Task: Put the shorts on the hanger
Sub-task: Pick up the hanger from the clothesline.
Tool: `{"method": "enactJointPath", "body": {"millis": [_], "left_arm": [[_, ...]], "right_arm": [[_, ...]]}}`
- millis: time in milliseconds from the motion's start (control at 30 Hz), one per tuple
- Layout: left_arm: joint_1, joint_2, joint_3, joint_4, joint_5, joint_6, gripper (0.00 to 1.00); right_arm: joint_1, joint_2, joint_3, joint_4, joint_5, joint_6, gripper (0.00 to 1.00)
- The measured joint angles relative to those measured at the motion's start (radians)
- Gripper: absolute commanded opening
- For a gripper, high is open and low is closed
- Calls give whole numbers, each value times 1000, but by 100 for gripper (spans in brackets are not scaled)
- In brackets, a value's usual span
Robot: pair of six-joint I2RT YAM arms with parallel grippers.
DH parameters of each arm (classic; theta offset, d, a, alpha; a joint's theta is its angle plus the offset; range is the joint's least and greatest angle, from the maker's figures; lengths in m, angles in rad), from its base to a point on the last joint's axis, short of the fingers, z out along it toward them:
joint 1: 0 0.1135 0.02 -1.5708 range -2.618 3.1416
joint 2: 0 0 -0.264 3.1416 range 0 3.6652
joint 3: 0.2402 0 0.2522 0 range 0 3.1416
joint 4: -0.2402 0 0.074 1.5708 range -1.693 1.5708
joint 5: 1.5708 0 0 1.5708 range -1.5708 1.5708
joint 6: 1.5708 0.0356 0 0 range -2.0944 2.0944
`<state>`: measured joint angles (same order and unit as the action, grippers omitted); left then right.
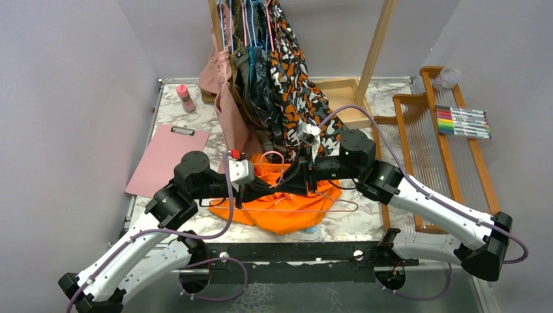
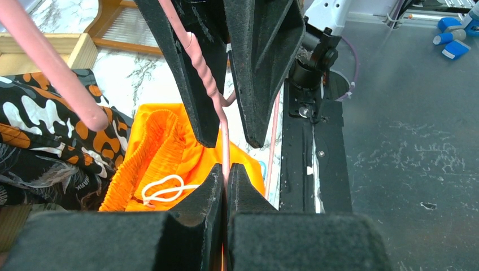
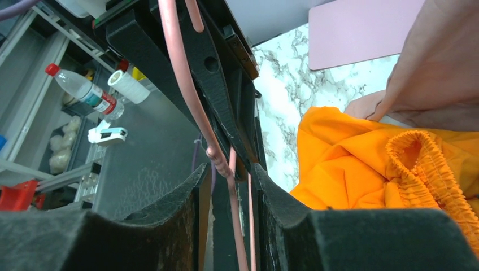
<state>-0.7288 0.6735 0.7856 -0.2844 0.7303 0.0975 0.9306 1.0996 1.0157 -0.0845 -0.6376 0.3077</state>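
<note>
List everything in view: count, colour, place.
shorts: 1, orange, table centre
hanger: 1, pink wire, over the shorts
pink garment: 1, dusty pink, hanging at back
patterned garment: 1, orange-black-white, hanging at back
clipboard: 1, pink, table left
bottle: 1, pink, back left
tray: 1, wood, back centre
rack: 1, wood, right side
markers: several, mixed colours, on the rack
table: 1, white marble
left gripper: 1, black, shut on the hanger
right gripper: 1, black, open around the hanger's neck
</note>
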Motion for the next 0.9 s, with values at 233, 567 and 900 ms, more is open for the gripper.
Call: {"method": "enactJointPath", "body": {"millis": [233,567,900], "left_arm": [[0,10,0,16,13,0,0],[0,33,0,27,33,-9,4],[-6,-10,0,35,-18,-3,31]], "right_arm": [[0,-38,-48,62,29,34,27],[0,-58,-87,108,59,65,1],[0,-194,-187,146,102,70,1]]}}
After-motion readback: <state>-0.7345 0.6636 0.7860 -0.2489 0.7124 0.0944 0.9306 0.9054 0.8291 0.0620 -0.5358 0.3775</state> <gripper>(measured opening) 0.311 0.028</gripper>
